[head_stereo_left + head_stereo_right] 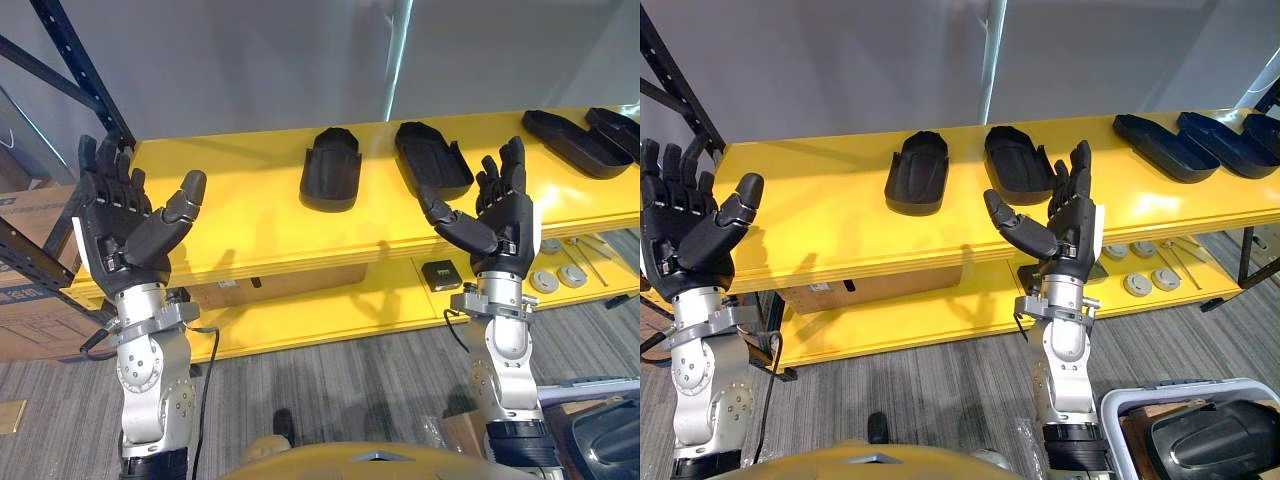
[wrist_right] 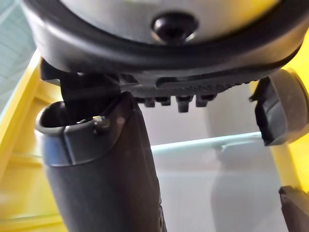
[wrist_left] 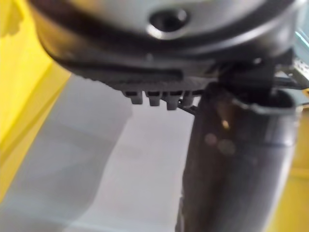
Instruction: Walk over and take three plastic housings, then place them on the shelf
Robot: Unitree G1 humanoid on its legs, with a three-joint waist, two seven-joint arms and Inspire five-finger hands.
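Empty and spread, left hand (image 1: 125,225) and right hand (image 1: 500,215) hover raised. Beyond them, several housings (image 1: 331,168) lie side by side on the shelf (image 1: 240,215). Likely next: reach down for the housing (image 1: 1210,435) in the bin (image 1: 1170,388).

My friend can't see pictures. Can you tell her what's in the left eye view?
The left hand and right hand are held up, open and empty, before a yellow shelf. Black housings lie on it.
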